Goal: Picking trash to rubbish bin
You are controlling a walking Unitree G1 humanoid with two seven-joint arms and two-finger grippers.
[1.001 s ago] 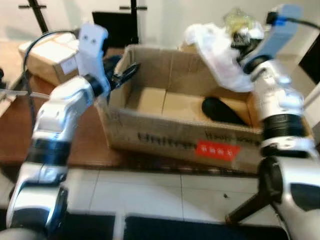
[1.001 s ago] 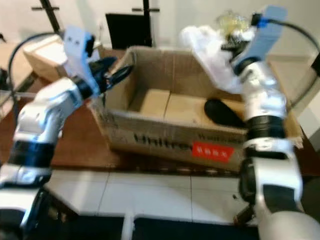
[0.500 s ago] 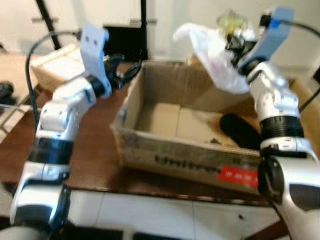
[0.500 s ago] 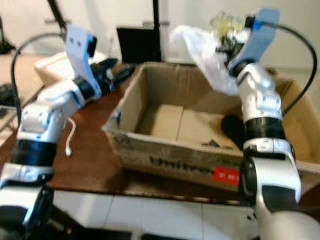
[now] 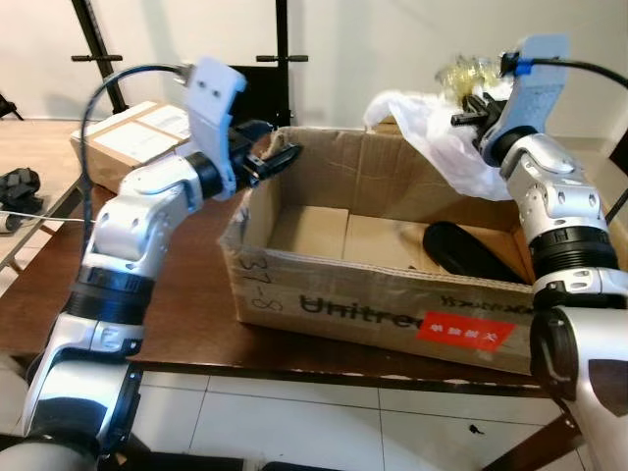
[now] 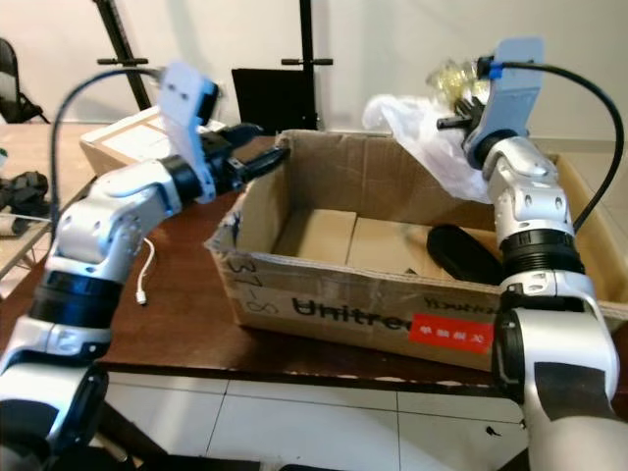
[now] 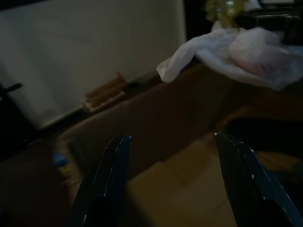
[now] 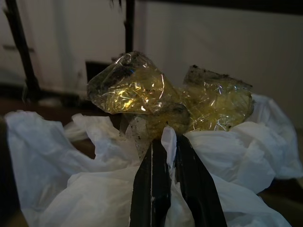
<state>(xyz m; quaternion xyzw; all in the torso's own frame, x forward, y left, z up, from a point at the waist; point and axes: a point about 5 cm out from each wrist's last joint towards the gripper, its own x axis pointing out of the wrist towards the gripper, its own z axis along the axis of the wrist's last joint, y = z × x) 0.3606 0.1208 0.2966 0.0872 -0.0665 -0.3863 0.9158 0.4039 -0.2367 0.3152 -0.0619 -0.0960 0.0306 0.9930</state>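
A brown cardboard box (image 5: 373, 294) printed "Unitree" stands open on a dark wooden table (image 5: 186, 294). My right gripper (image 6: 461, 103) is raised over the box's far right corner, shut on a white plastic bag (image 5: 432, 132) bunched with crinkled yellowish clear wrap (image 8: 142, 92). The bag hangs down over the box's back wall. My left gripper (image 5: 280, 157) hovers at the box's far left corner, fingers (image 7: 113, 175) open and holding nothing. A black object (image 5: 466, 250) lies inside the box at the right.
A second taped cardboard box (image 5: 128, 132) sits at the table's back left. A white cable (image 6: 145, 280) lies on the table left of the big box. Black stand legs (image 5: 280, 59) rise behind by the wall. White tiled floor (image 5: 294, 422) lies below the table's front edge.
The camera has shifted and the picture has sharpened. My left gripper has moved right to the box's far left corner. The right gripper still holds the bag aloft.
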